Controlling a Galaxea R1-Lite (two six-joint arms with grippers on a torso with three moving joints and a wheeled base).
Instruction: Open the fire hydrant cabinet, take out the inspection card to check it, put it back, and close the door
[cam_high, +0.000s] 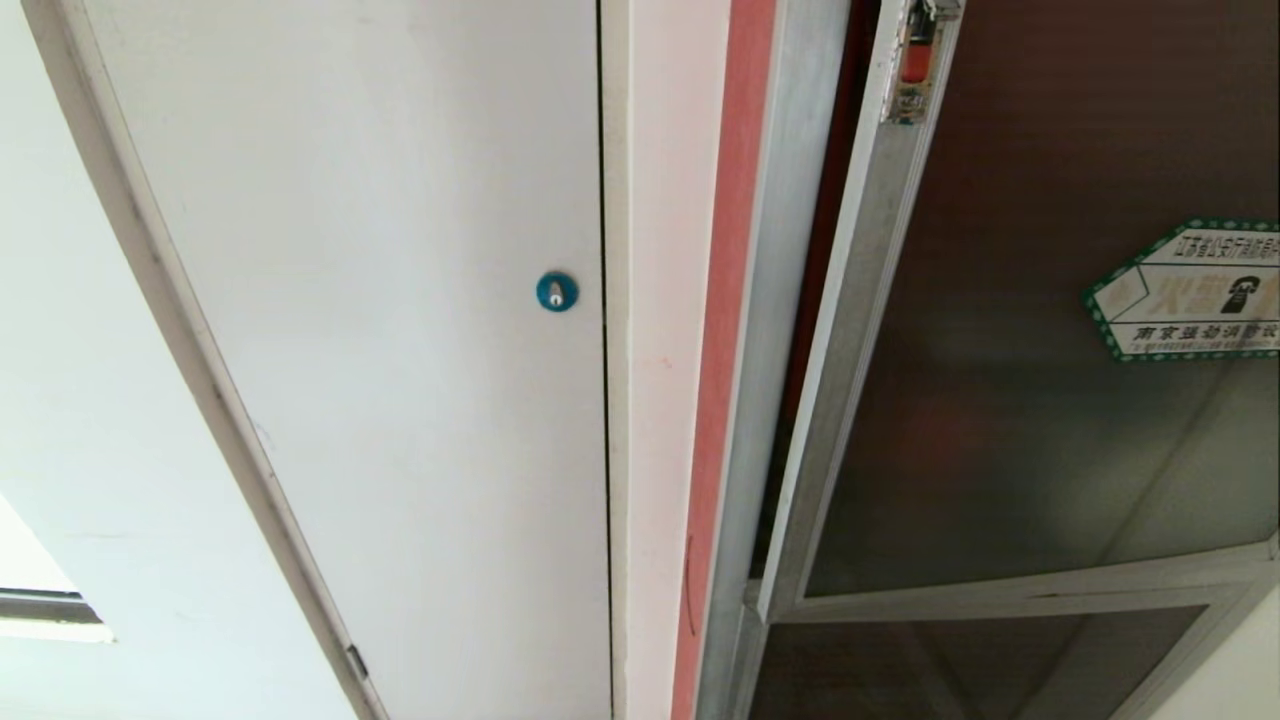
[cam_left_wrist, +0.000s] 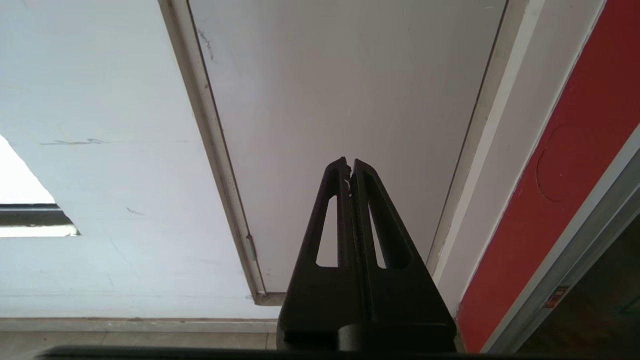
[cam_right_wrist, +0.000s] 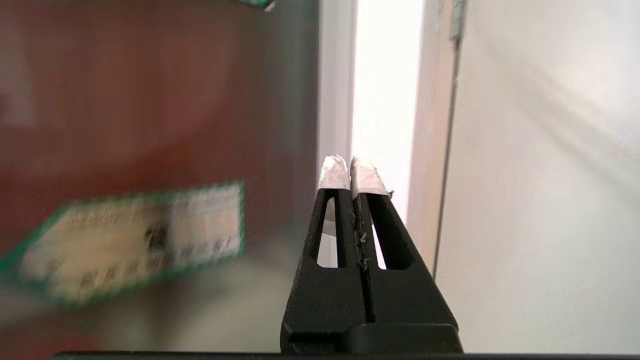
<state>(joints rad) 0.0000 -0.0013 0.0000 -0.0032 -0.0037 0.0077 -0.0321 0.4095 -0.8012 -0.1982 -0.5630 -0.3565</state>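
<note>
Here the door (cam_high: 1050, 400) hangs slightly ajar at the right of the head view (green-bordered sticker (cam_high: 1190, 290) on its dark glass), the right gripper (cam_right_wrist: 350, 172) before it pinched together and empty; left gripper (cam_left_wrist: 349, 167) likewise closed, facing the white door (cam_left_wrist: 350, 100)

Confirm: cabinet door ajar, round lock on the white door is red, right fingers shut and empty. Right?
Not quite. The round lock on the white door is blue, not red, as the head view shows. The rest holds: the door stands ajar and the right gripper is shut on nothing.
</note>
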